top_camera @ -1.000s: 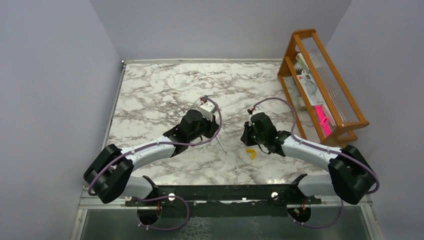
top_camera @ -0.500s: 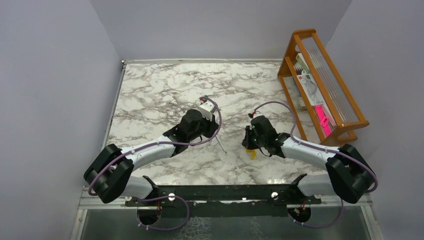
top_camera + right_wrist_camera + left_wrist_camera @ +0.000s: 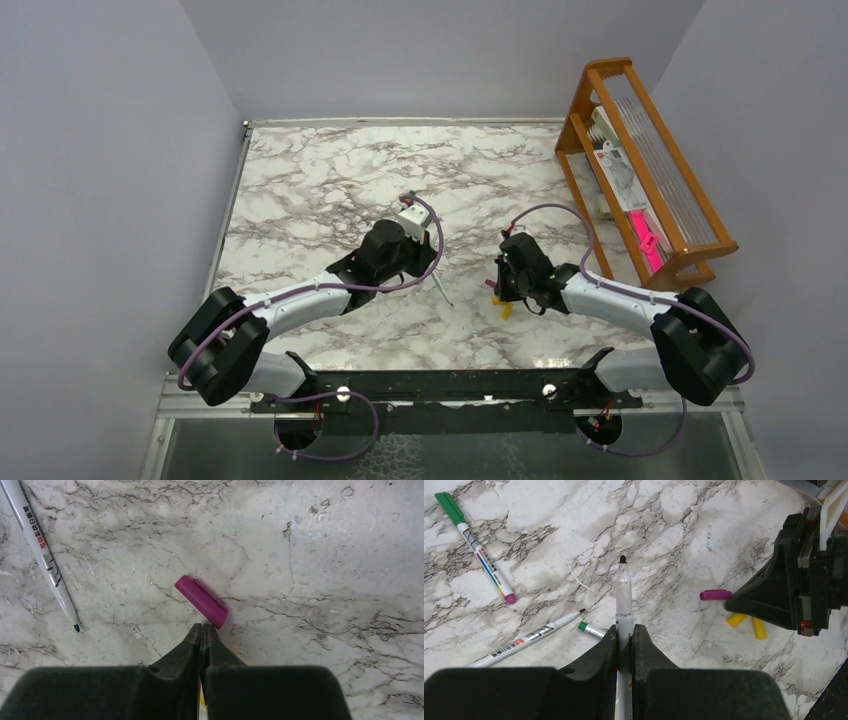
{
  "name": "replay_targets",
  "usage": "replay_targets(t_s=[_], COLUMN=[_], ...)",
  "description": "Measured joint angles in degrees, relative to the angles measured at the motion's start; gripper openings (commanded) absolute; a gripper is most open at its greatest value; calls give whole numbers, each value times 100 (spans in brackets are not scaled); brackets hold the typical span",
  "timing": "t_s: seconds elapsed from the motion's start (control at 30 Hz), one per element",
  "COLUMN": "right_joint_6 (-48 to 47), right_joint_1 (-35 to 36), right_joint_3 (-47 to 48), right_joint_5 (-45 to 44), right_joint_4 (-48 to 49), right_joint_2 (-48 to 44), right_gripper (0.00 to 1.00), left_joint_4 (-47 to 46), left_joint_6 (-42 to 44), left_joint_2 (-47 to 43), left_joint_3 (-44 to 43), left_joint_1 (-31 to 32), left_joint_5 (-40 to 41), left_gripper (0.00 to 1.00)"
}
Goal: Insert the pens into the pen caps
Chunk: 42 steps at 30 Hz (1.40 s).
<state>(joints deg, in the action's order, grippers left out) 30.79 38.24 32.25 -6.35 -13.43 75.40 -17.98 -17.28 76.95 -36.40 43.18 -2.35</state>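
Note:
My left gripper (image 3: 625, 630) is shut on a silvery-grey pen (image 3: 624, 592), whose black tip points ahead over the marble; it also shows in the top view (image 3: 440, 289). A magenta cap (image 3: 715, 595) and two yellow caps (image 3: 736, 619) lie beyond it, right beside my right gripper (image 3: 744, 600). In the right wrist view my right gripper (image 3: 201, 628) is shut and holds nothing, its tips just short of the magenta cap (image 3: 202, 601). A bit of yellow shows under its fingers (image 3: 220, 655). Another uncapped pen (image 3: 42, 555) lies at the upper left.
In the left wrist view a pen with a green cap (image 3: 474, 545), an uncapped pen (image 3: 531, 637) and a pen end with a green plug (image 3: 591, 629) lie to the left. A wooden rack (image 3: 640, 170) with packets stands at the table's right edge.
My right gripper has shifted a little right and toward the near edge, now partly over the yellow caps. My left gripper and its pen have stayed put.

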Motion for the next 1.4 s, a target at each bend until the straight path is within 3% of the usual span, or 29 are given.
replay_targets(t_s=[0.7,1.2,1.4], right_joint_6=[-326,-590,-573], right_joint_1=[-319,-643,-748], right_joint_3=[802,1279,1427], right_joint_5=[-426,-706,-706], right_joint_4=[48,400,428], right_joint_2=[999,1587,1652], right_gripper=[2,29,45], left_joint_4=[7,48,50], left_joint_6=[26,28,28], left_joint_2=[-90,-90,-90], left_joint_3=[101,129,129], left_joint_1=[-48,-83,-85], left_joint_5=[52,83,94], left_gripper=[0,0,0])
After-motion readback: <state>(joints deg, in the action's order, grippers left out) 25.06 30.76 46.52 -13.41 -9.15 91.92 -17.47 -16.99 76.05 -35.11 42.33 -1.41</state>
